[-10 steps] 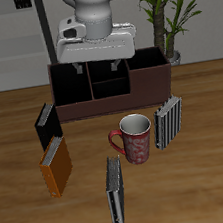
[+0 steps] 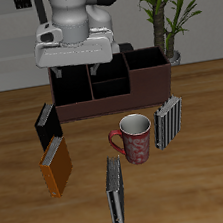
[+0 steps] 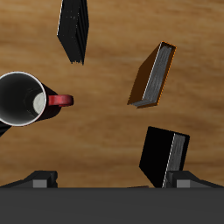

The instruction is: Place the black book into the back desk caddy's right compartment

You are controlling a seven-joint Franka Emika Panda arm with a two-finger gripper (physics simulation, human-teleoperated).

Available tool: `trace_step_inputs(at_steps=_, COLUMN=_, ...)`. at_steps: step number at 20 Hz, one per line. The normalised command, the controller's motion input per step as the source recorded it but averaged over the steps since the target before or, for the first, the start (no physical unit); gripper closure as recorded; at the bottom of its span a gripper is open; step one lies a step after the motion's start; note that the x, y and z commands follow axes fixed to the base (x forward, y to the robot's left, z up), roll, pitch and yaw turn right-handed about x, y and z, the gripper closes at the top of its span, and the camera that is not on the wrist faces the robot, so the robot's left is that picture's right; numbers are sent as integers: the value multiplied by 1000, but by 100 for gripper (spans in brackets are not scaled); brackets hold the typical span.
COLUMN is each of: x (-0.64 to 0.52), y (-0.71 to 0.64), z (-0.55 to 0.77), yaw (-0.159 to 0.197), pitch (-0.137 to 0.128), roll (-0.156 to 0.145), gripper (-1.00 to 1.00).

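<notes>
The black book (image 2: pixel 47 123) stands on the table just in front of one end of the back desk caddy (image 2: pixel 112 103). It also shows in the wrist view (image 3: pixel 164 156), with pale page edges. My gripper (image 2: pixel 78 70) is open and empty. It hovers above the caddy, over the end nearest the black book, higher and farther back than the book. In the wrist view the gripper (image 3: pixel 112 179) shows only its two fingertips, wide apart. The right compartment (image 2: pixel 148 70) is the large section at the caddy's other end, and I see nothing in it.
An orange book (image 2: pixel 56 164) lies in front of the black book. A red mug (image 2: pixel 135 138) stands mid-table, with a striped book (image 2: pixel 169 121) upright beside it. A dark grey book (image 2: pixel 116 189) lies near the front edge. A potted plant (image 2: pixel 165 14) stands behind the caddy.
My gripper has moved sideways above the caddy, toward the end nearest the black book. It stays open. Nothing on the table has moved.
</notes>
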Motion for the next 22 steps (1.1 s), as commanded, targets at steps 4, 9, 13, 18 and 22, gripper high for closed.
trace_step_inputs(at_steps=4, x=-191, y=-502, z=-193, yaw=3, pitch=-26, roll=75, gripper=-100)
trace_step_inputs(at_steps=9, x=-80, y=-417, z=-141, yaw=50, pitch=-18, roll=-19, gripper=-100)
trace_step_inputs(at_steps=13, x=-52, y=-366, z=-151, yaw=-13, pitch=-30, roll=-6, gripper=-100)
trace_step_inputs(at_steps=18, x=-12, y=-317, z=-163, yaw=-39, pitch=-24, roll=-15, gripper=-100)
trace_step_inputs(at_steps=22, x=-12, y=-149, z=-255, yaw=-45, pitch=-12, roll=-8, gripper=-100)
